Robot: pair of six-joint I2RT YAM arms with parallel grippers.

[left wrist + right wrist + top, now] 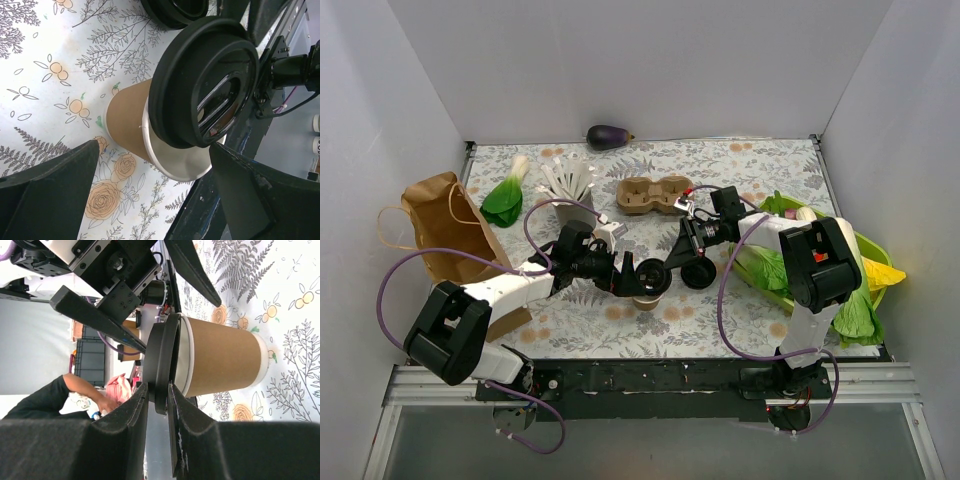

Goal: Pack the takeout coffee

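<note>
The takeout coffee cup is tan with a white rim and stands on the floral mat in front of the arms. It also shows in the left wrist view and the right wrist view. A black lid is held at the cup's mouth, tilted, with part of the pale inside still showing. My right gripper is shut on the lid's edge. My left gripper is open, its fingers wide apart on either side of the cup, not touching it. The brown two-well carrier lies behind, empty.
A second black lid lies on the mat right of the cup. A grey cup of white sticks, a paper bag, a leafy green and an eggplant are behind and left. A green tray of vegetables is on the right.
</note>
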